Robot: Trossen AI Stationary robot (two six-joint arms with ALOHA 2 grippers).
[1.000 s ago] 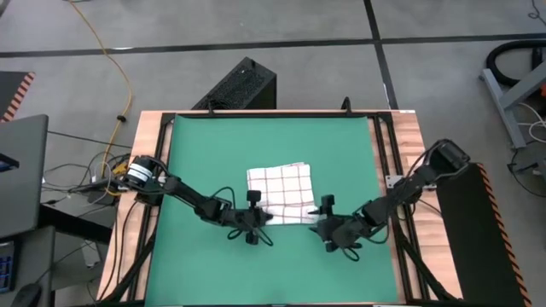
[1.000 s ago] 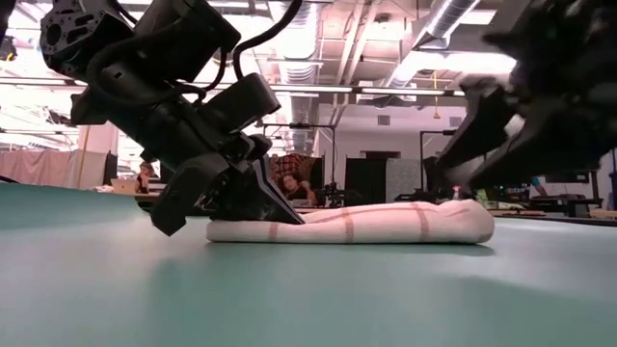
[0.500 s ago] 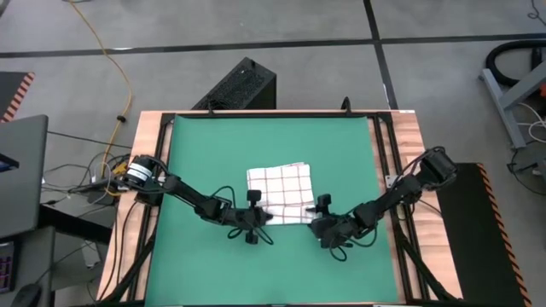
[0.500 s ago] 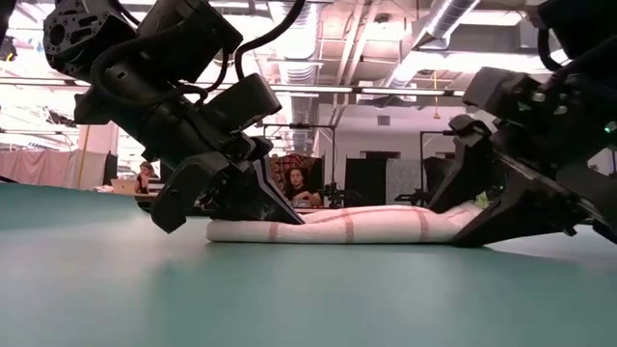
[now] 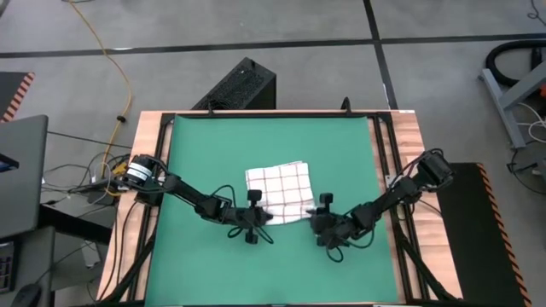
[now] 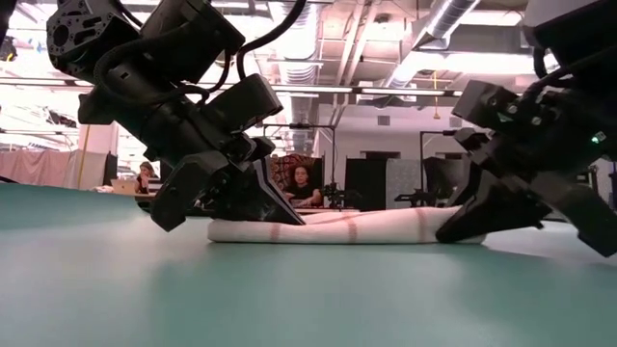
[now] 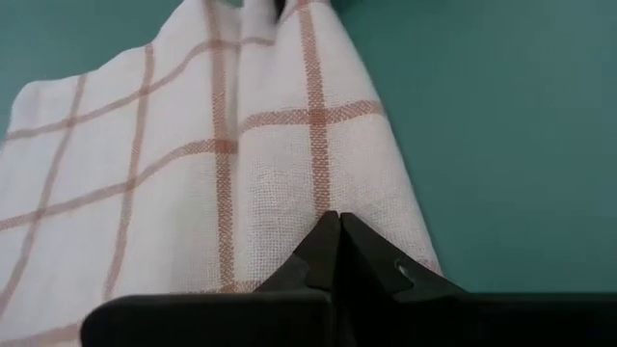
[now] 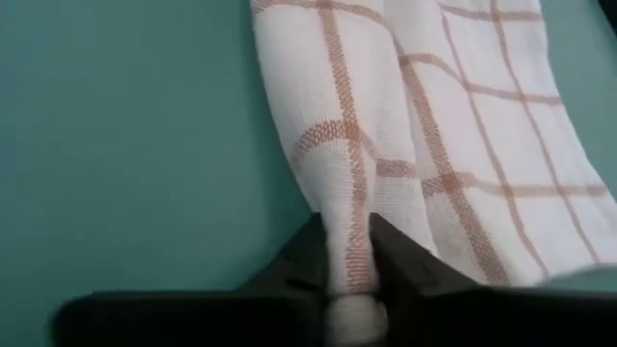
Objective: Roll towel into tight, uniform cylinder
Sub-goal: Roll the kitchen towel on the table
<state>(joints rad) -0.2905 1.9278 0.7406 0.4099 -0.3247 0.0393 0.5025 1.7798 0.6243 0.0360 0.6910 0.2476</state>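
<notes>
Nearest me, both arms reach low over the front part of the green mat [image 5: 205, 162] on the table [image 5: 149, 128], one at each end of the towel's rolled near edge. The left tool [image 5: 258, 217] has its fingers pressed together at the left end; its wrist view shows them meeting right over the cloth's hem, though I cannot tell whether any fabric is caught between them. The right tool [image 5: 310, 217] sits at the right end, fingers pinched on a narrow, bunched fold of the towel [image 5: 281, 183].

The towel lies near the middle of the mat, its front edge rolled over and the far part flat and spread.

To my eye the roll is barely begun. Doing it well means both ends turning together at the same pace, the cloth kept taut between them, so the roll comes out even rather than cone-shaped.

From above, I get the flat checked area not yet rolled and how square it lies. The level view shows what that hides: a low, long sausage [image 6: 357, 229] between the tools, lying on the mat. The right wrist view alone shows the pinched fold clearly. Farther back, people sit in the room behind.
</notes>
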